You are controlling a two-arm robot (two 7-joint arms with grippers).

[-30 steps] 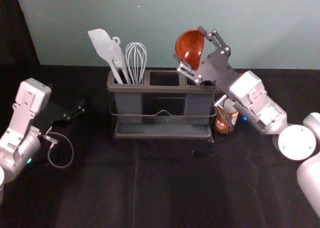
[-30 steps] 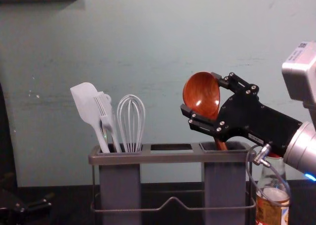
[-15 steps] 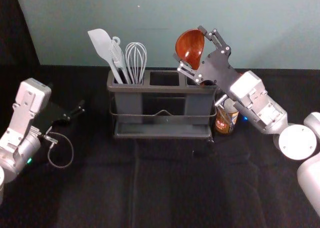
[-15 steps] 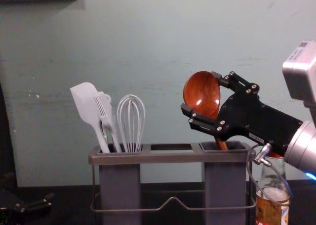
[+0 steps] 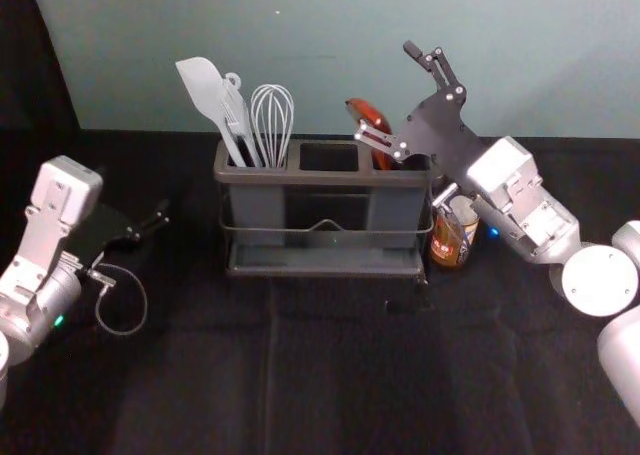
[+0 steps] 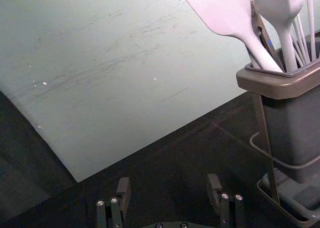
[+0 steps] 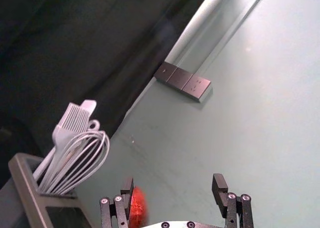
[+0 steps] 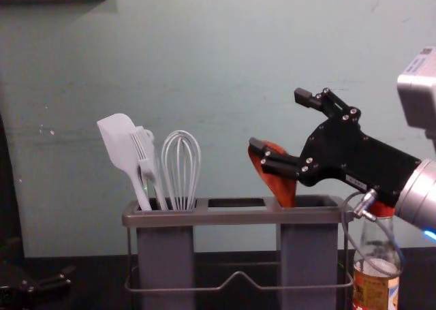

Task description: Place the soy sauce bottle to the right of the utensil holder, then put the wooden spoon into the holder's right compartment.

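The right gripper (image 8: 278,120), spread wide and holding nothing, overhangs the right compartment (image 8: 308,249), where its lower finger (image 8: 279,163) could snag the wooden spoon (image 8: 279,187) on withdrawal; left gripper (image 6: 169,182) idles at left.

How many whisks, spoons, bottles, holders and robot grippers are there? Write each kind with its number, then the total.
Whisk: 1
Spoon: 1
Bottle: 1
Holder: 1
Grippers: 2 (right gripper, open at the spoon; left gripper, open, left of the holder)
Total: 6
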